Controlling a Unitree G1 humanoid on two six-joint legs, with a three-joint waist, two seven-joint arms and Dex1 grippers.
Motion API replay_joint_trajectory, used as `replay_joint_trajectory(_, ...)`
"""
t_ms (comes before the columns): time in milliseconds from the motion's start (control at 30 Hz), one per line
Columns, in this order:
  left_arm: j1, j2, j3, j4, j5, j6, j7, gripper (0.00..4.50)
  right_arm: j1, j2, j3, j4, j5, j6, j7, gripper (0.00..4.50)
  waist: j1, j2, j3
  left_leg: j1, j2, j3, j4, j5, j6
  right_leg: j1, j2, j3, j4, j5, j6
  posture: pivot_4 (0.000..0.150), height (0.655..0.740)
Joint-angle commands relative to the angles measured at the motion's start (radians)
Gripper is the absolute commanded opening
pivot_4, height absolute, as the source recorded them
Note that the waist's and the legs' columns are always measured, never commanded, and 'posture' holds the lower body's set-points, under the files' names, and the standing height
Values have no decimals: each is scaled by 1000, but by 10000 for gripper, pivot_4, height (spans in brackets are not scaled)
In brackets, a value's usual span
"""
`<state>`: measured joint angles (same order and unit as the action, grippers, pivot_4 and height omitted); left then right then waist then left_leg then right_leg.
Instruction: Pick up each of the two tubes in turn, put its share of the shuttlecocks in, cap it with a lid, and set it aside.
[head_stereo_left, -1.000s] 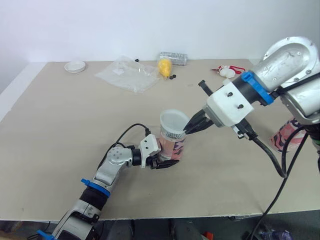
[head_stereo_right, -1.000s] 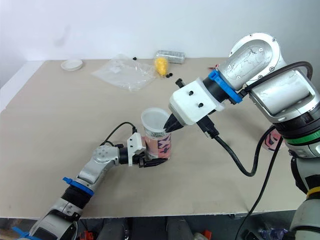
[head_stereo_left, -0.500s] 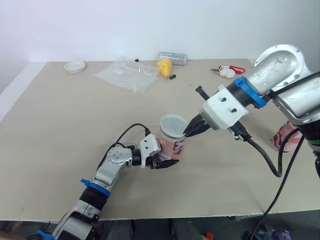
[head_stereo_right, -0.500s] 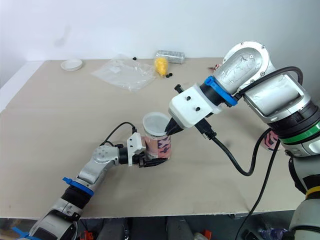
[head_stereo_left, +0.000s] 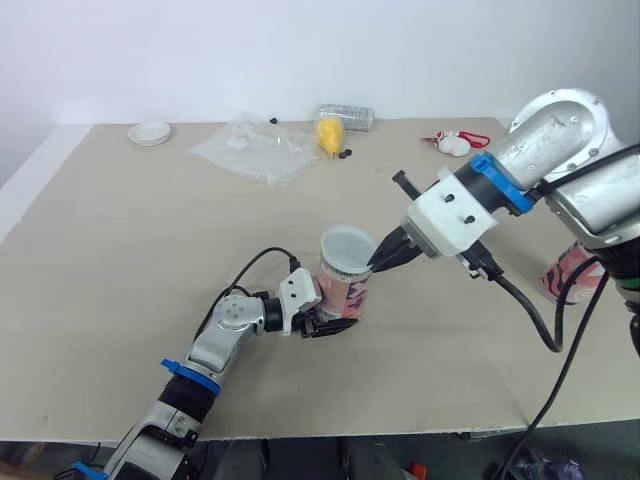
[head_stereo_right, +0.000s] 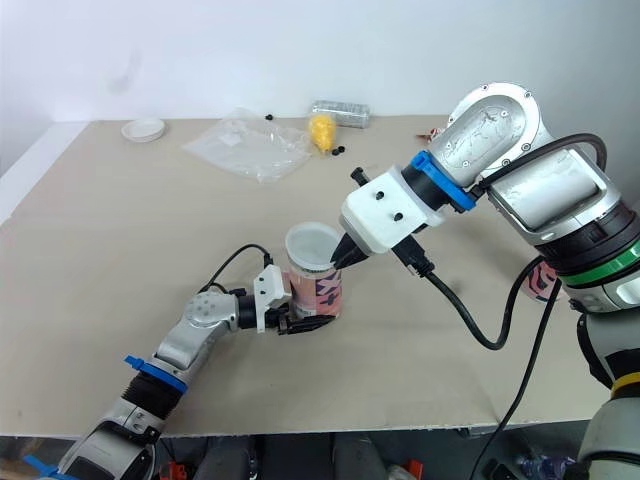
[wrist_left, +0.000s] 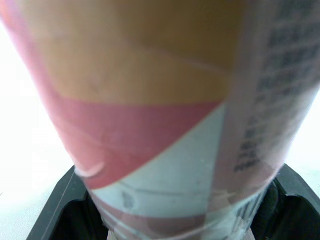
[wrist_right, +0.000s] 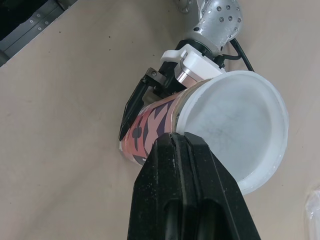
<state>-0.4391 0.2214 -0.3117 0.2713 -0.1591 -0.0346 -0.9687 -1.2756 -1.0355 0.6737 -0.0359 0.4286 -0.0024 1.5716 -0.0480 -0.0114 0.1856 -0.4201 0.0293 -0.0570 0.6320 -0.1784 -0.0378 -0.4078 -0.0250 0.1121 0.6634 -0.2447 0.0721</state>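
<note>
Left gripper (head_stereo_left: 326, 322): jaws spread wide, clamping the tube (head_stereo_left: 347, 293) between them near its base. Right gripper (head_stereo_left: 378, 263): jaws almost together, pinching the lid (head_stereo_left: 346, 246) rim atop tube.

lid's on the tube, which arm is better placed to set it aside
Right. The left tool is clamped round the tube low down, while the right tool, fingers shut, touches the lid at its rim.

Bare table (head_stereo_left: 120, 260) all round the tube (head_stereo_left: 347, 292), right gripper (head_stereo_left: 375, 265) at its rim, plastic bag (head_stereo_left: 255, 150) well behind.
</note>
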Motion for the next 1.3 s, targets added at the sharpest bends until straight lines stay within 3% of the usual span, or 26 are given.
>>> replay_joint_trajectory(33, 29, 19, 5, 47, 25, 38, 20, 28978, -23, 0, -4, -4, 12, -5, 43, 232, 0, 0, 0, 0, 0, 0, 0, 0, 0, 0, 0, 0, 0, 0, 0, 1500, 7400)
replay_joint_trajectory(133, 31, 20, 5, 47, 26, 38, 21, 28978, -25, -2, -1, -5, 12, 4, 43, 232, 0, 0, 0, 0, 0, 0, 0, 0, 0, 0, 0, 0, 0, 0, 0, 1500, 7400)
replay_joint_trajectory(167, 31, 20, 5, 47, 26, 39, 21, 28978, -26, -2, 1, -5, 11, 3, 43, 6528, 0, 0, 0, 0, 0, 0, 0, 0, 0, 0, 0, 0, 0, 0, 0, 1500, 7400)
replay_joint_trajectory(200, 32, 20, 5, 47, 26, 39, 21, 28978, -25, 3, -5, -4, 10, 1, 43, 7631, 0, 0, 0, 0, 0, 0, 0, 0, 0, 0, 0, 0, 0, 0, 0, 1500, 7400)
replay_joint_trajectory(267, 33, 20, 5, 47, 26, 40, 21, 28978, -22, 11, -20, -3, 11, 9, 43, 16091, 0, 0, 0, 0, 0, 0, 0, 0, 0, 0, 0, 0, 0, 0, 0, 1500, 7400)
replay_joint_trajectory(500, 32, 21, 4, 48, 27, 43, 18, 28978, -20, 21, -66, -14, 57, 76, 43, 16091, 0, 0, 0, 0, 0, 0, 0, 0, 0, 0, 0, 0, 0, 0, 0, 1500, 7400)
replay_joint_trajectory(667, 32, 23, 5, 47, 27, 43, 16, 28978, 4, 37, -232, 1, 217, 369, 36, 16091, 0, 0, 0, 0, 0, 0, 0, 0, 0, 0, 0, 0, 0, 0, 0, 1500, 7400)
replay_joint_trajectory(900, 30, 28, 5, 50, 28, 41, 10, 28978, 104, 104, -400, -17, 297, 607, -78, 16091, -1, 0, 0, 0, 0, 0, 0, 0, 0, 0, 0, 0, 0, 0, -1, 1500, 7400)
replay_joint_trajectory(1067, 21, 25, 8, 53, 26, 43, 10, 28978, 176, 200, -448, -32, 239, 646, -213, 142, 0, 0, 0, 0, 1, -1, 0, 0, 0, 0, 1, 0, 0, 1, -1, 1500, 7400)
replay_joint_trajectory(1300, 20, 23, 9, 48, 22, 47, 11, 28978, 241, 259, -449, -56, 166, 645, -278, 142, 0, 0, 0, -1, 0, -1, 0, 0, 0, 0, 1, 0, 0, 1, 0, 1500, 7400)
